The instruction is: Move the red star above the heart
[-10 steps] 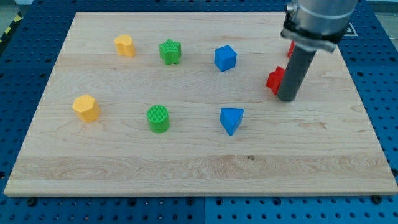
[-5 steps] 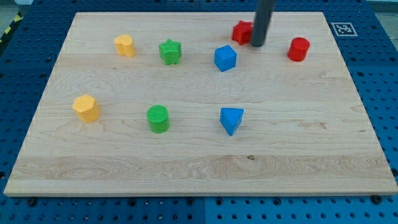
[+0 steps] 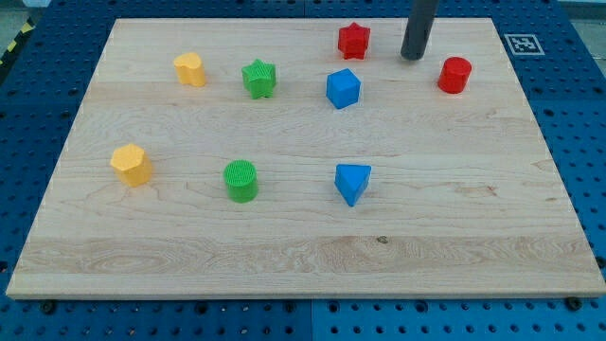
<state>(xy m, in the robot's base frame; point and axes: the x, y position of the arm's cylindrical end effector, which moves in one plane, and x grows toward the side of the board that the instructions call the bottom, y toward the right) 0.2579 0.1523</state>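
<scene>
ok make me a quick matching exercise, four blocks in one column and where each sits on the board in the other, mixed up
Column one:
1. red star
2. yellow heart
3. blue triangle
4. red cylinder

Column two:
A. nearest the view's right edge
B. near the view's top, left of my tip
C. lower middle of the board
D. upper left of the board, left of the green star

Pairs: 1-B, 2-D, 3-C, 4-A
</scene>
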